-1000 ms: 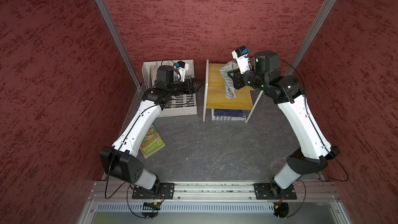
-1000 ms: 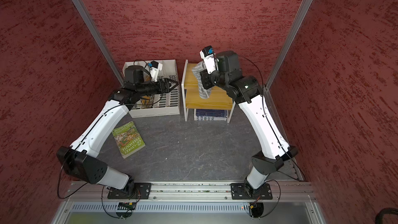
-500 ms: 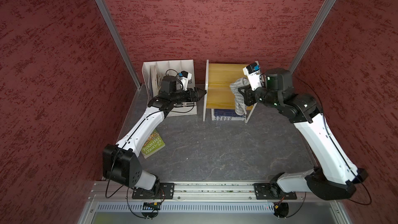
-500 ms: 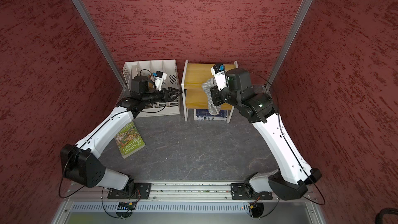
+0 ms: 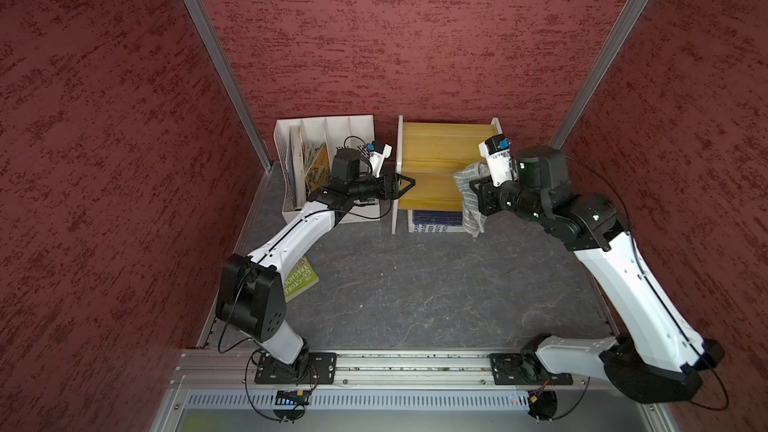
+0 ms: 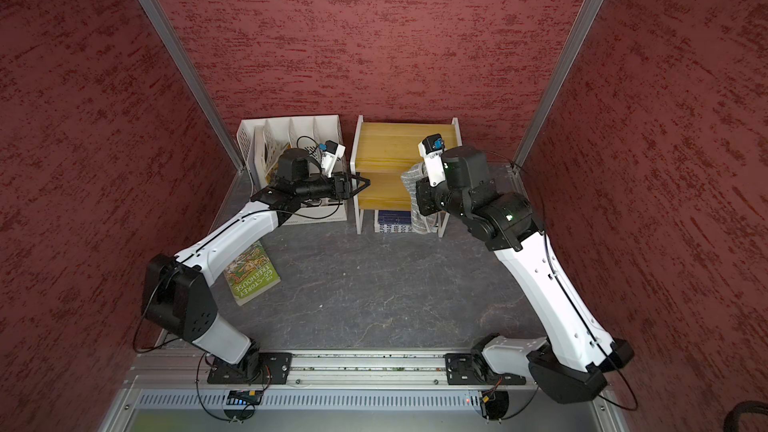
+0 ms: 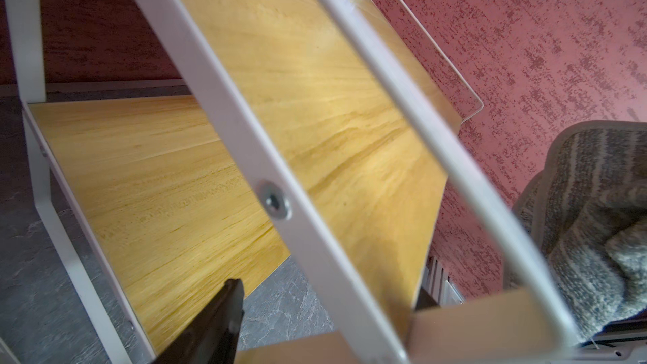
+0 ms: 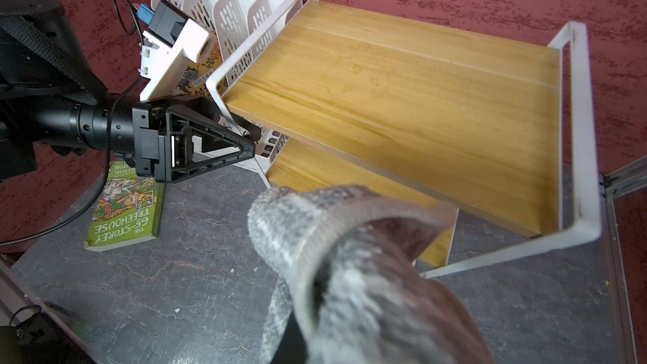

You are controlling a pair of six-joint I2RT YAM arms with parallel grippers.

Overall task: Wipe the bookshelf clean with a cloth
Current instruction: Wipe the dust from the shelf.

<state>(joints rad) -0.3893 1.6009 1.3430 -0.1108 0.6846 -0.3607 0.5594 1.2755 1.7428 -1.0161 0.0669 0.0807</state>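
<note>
Green book (image 5: 301, 280) flat on the table (image 5: 415, 292) at far left, partly under the left arm. White file organizer (image 5: 324, 126) at the back wall holds a few books in its left slots. Left tool (image 5: 409, 185) is open and holds nothing. The wrist view shows one finger (image 7: 217, 320) on either side of the bookshelf's white left side panel, with a gap.

The bookshelf (image 5: 436, 143) stands just right of the organizer against the back wall, with dark blue books (image 5: 432, 222) under its lower board.

The cloth (image 5: 467, 184) hangs in front of the right end of the bookshelf. Can't tell whether it touches the wood. Right tool (image 5: 478, 197) is clamped shut on the cloth.
</note>
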